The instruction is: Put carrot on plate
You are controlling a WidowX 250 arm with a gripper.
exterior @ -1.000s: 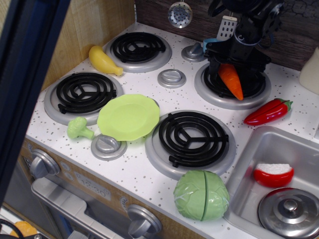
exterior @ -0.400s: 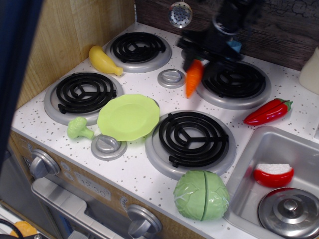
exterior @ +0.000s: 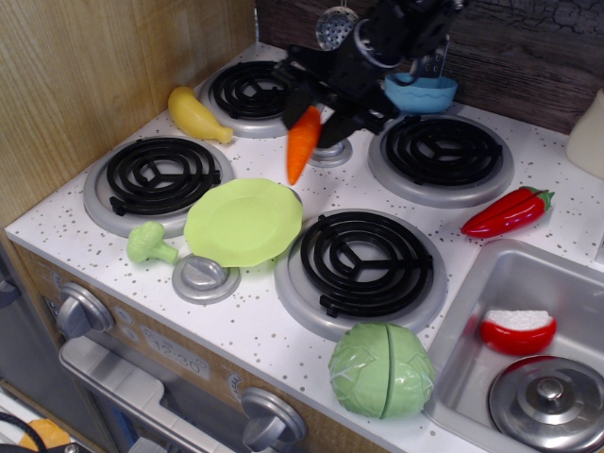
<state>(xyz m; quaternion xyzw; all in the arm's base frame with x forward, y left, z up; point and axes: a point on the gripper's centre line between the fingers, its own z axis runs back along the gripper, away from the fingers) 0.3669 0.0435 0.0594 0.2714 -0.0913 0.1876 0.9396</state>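
Note:
My black gripper [exterior: 311, 111] is shut on the top of the orange carrot [exterior: 301, 146], which hangs point down in the air. The carrot's tip is just above the far rim of the light lime-green plate [exterior: 243, 222], between the two left burners and the front middle burner. The carrot's green top is hidden by the fingers. The plate holds nothing.
A yellow toy [exterior: 195, 115] lies at the back left. A small broccoli [exterior: 149, 244] sits by the plate. A red chili pepper [exterior: 506, 213] lies right of the back burner. A cabbage [exterior: 381, 370] sits at the front edge. The sink [exterior: 472, 302] holds a lid and a red-white toy. A blue bowl [exterior: 421, 92] stands behind the gripper.
My gripper has carried the carrot from over the back right burner leftward and forward, to just above the plate's far rim.

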